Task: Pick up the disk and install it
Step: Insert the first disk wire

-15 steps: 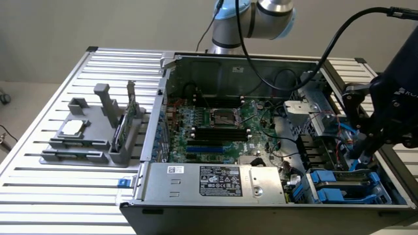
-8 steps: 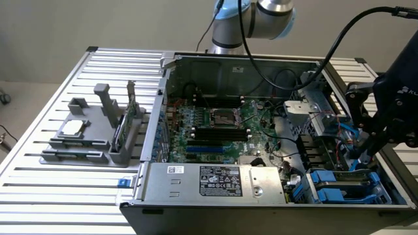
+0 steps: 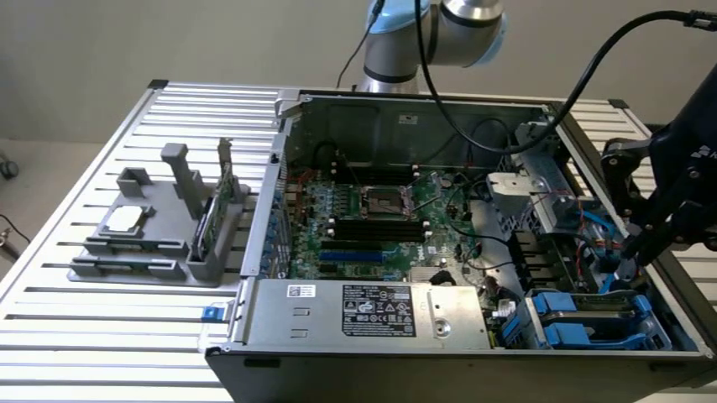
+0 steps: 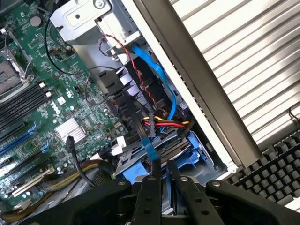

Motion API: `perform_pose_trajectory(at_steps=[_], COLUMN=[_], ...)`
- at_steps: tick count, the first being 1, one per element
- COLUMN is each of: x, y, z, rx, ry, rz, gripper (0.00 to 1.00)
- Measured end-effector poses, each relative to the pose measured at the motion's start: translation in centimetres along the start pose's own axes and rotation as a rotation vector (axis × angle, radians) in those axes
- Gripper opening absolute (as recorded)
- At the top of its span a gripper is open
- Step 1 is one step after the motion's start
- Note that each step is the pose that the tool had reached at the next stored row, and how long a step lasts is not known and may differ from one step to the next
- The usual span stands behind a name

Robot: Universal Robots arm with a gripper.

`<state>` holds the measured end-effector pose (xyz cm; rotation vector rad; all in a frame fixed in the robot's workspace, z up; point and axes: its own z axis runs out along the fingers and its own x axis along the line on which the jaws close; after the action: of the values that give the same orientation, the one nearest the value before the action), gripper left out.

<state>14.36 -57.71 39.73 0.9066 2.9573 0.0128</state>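
Open dark-grey metal PC case (image 3: 448,369) lies on its side on slatted silver metal table (image 3: 67,336), green motherboard (image 3: 370,210) facing up. Black gripper (image 3: 627,262) on the dark arm hangs over the open case, close to its wall on the exterior view's right, above black, red, yellow & blue cables (image 4: 164,123).

The disk (image 4: 136,153), a flat silver-grey hard drive framed by a blue plastic carrier, sits in the drive bay at the case's front corner, just ahead of the gripper. Touching or not: can't tell. A thin blue strip (image 4: 147,145) runs from the bay area up to the gripper's tip. Whether the gripper is spread, pressed together or pinching that strip: can't tell.

Writing: silver power-supply box (image 3: 370,311) has a black label w/ white print & round marks, plus a small white sticker. All too small to read.

On the exterior view's left, well apart from the case, a grey plastic fixture (image 3: 146,252) holds a small square silver chip (image 3: 123,220) & a thin green memory stick (image 3: 224,189) standing on edge. Black keyboard (image 4: 272,171) lies on the table beside the case
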Motion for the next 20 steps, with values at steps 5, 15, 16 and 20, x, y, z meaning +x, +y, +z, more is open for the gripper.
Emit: perform_pose_trajectory(at_steps=[5, 15, 16, 20], x=[-0.5, -1.2, -1.2, -1.4], y=[0.43, 0.89, 0.91, 1.04], z=[0.03, 1.38, 1.55, 2.30], rx=[0.0006, 0.0026, 0.0029, 0.0034], ry=[-0.0003, -0.0013, -0.0015, -0.0017], rz=[0.016, 0.062, 0.066, 0.079], gripper=[0.19, 0.19, 0.19, 0.19])
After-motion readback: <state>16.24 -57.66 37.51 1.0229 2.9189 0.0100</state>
